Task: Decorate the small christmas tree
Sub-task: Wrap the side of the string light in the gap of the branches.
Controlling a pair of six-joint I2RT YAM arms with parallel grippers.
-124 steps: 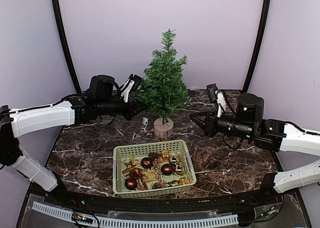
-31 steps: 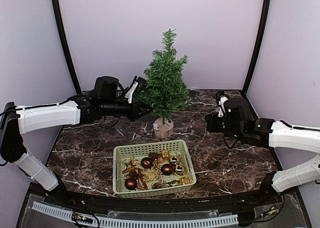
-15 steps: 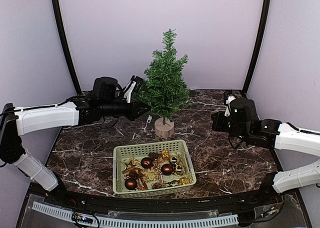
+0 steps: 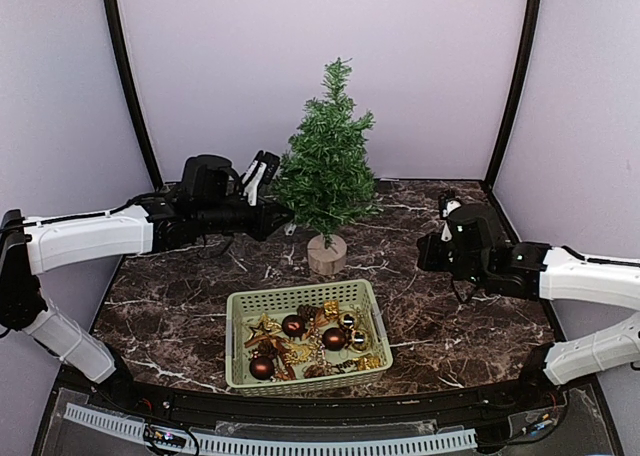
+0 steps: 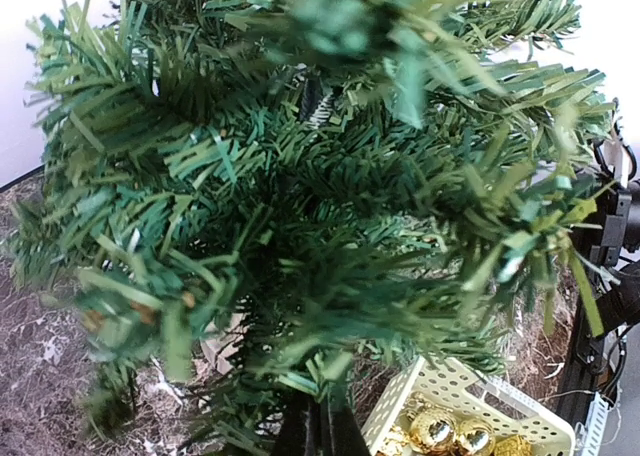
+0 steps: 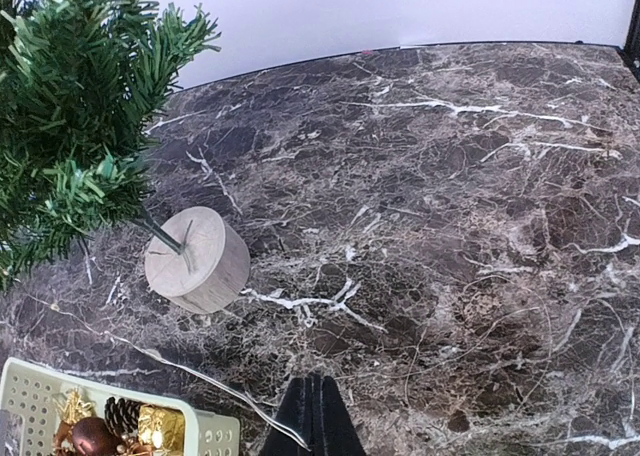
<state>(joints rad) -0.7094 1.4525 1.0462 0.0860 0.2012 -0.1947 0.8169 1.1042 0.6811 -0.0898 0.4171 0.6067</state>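
One dark marble table (image 4: 470,316) fills the lower half of the top view; its back edge meets the pale wall and its front edge curves along the bottom. One small christmas tree (image 4: 328,171) stands upright at centre, toward the back edge, on its round wooden stump (image 6: 197,260). Two arms reach in from the sides. The left gripper (image 5: 320,431) sits buried in the tree's lower left branches, fingers pinched together with nothing visible between them. The right gripper (image 6: 315,416) hangs over bare marble right of the stump, well apart from the tree, and is pinched tight too. One thin pale thread (image 6: 215,384) runs from near the basket corner to its tip, and whether it is gripped I cannot tell. One pale green basket (image 4: 240,311) lies just in front of the stump, near the front edge, holding three dark red balls (image 4: 293,325) among gold trinkets. Bare marble lies open on both sides of the basket, widest at right
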